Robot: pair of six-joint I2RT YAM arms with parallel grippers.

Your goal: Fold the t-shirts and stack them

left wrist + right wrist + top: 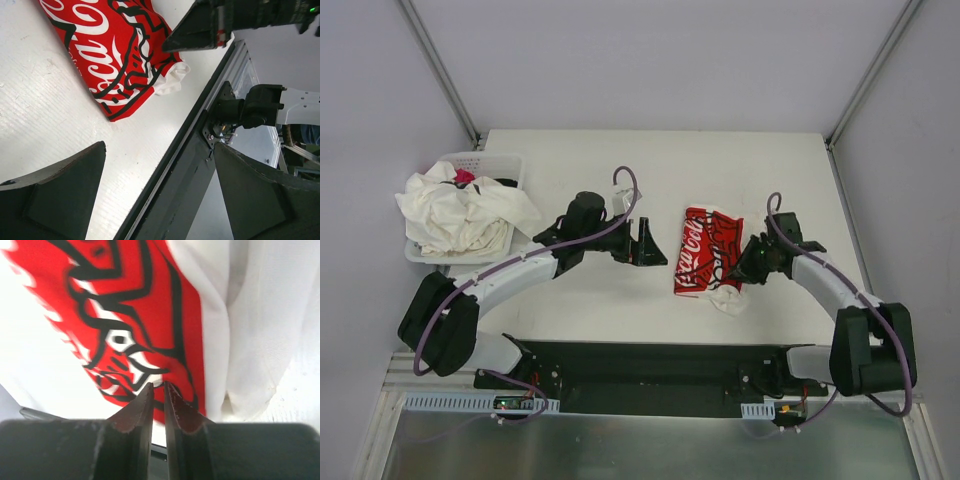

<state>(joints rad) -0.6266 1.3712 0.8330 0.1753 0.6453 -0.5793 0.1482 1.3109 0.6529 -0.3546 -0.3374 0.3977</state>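
A folded white t-shirt with a red Coca-Cola print (pixel 708 250) lies right of centre on the table, a white corner sticking out at its near end. More off-white t-shirts (pixel 460 215) are heaped over the basket at the left. My left gripper (pixel 655 245) hovers open and empty just left of the folded shirt (pixel 115 55); its view looks past its fingers (pixel 160 146) to the shirt's red print. My right gripper (pixel 738 270) is at the shirt's right edge. Its fingers (pixel 158 385) stand almost together over the red print (pixel 150 315), with only a thin slit and no cloth between them.
The white perforated basket (pixel 510 165) stands at the far left of the table, with something pink (pixel 465 177) inside. The black base rail (pixel 640 365) runs along the near table edge (pixel 170 165). Grey walls close in the table's back and sides.
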